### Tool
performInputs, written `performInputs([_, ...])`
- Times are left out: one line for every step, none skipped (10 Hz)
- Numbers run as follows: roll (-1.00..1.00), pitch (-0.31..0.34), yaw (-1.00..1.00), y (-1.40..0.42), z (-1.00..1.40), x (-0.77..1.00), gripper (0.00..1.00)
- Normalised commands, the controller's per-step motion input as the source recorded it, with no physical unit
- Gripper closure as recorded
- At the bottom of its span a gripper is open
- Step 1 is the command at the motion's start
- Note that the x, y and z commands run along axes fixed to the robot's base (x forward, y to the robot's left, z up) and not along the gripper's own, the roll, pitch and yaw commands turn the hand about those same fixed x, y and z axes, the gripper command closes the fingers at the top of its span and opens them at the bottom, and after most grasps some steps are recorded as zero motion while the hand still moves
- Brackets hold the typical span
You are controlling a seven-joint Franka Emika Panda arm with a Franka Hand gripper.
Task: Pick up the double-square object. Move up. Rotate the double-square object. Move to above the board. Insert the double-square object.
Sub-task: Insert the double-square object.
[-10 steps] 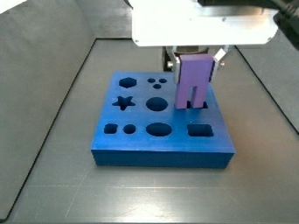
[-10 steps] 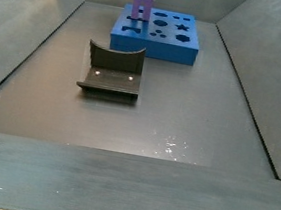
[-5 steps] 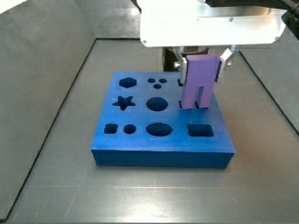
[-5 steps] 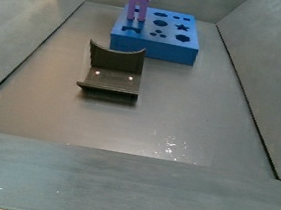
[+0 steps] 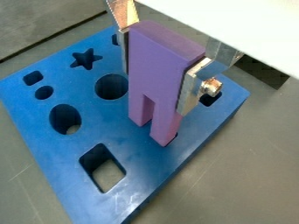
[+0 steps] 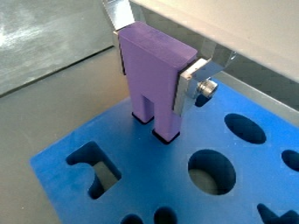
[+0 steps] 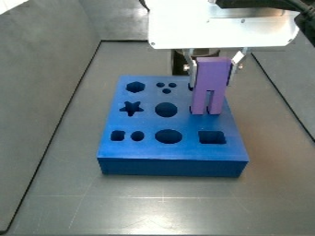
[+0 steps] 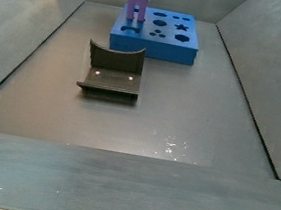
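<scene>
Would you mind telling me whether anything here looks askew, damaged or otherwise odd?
Nothing stands out. The end effector holds the purple block upright over the board, its two prongs pointing down. The board lies flat and looks intact, and the fixture stands apart on the floor.

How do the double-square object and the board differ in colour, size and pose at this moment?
The double-square object is lavender-purple; the board is bright blue. It is narrow and upright, while the board is a wide, flat slab, much bigger. The gripper holds the object over the board, which rests on the floor. The object ends in two prongs; the board has shaped holes.
</scene>
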Motion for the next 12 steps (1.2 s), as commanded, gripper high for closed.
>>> performInputs([0.19,0.066,0.0,0.05,-0.28,-0.09,1.0])
performInputs([0.03,0.037,0.0,0.03,-0.1,-0.05,1.0])
performInputs([0.04,0.054,0.0,0.05,-0.03,-0.04,1.0])
performInputs([0.0,0.0,0.0,0.0,-0.02,0.0,1.0])
performInputs([0.01,0.0,0.0,0.0,0.0,0.0,1.0])
performInputs([0.16,-0.029,0.0,-0.08,-0.15,0.0,1.0])
performInputs([0.26,-0.066,0.0,-0.11,-0.29,0.0,1.0])
performInputs([0.34,-0.069,0.0,-0.14,-0.32,0.0,1.0])
performInputs([0.35,-0.131,0.0,-0.15,-0.36,0.0,1.0])
performInputs([0.39,-0.203,0.0,-0.2,-0.46,0.0,1.0])
performInputs([0.42,-0.226,0.0,-0.2,-0.45,0.0,1.0])
performInputs([0.0,0.0,0.0,0.0,0.0,0.0,0.0])
